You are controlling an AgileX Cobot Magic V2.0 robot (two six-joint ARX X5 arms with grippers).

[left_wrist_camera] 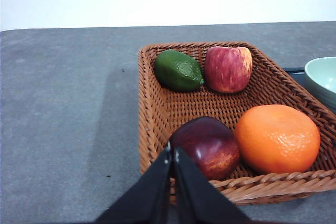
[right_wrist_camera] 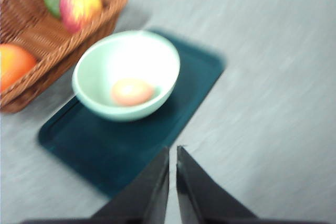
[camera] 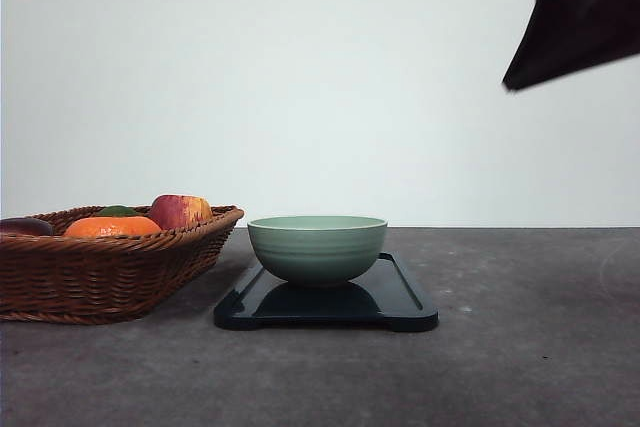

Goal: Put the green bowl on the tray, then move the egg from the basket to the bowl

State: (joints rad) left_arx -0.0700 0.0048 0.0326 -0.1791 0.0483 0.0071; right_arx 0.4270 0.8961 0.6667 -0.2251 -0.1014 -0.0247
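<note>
While the egg [right_wrist_camera: 131, 92] is lying in the bowl [camera: 317, 246] sitting on the tray [camera: 400, 299], both grippers [left_wrist_camera: 172, 153] [right_wrist_camera: 172, 150] are hanging closed, holding nothing.

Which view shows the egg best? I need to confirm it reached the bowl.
The right wrist view: it looks down into the bowl, where the egg lies, though blurred. In the front view the bowl's wall hides it.
</note>
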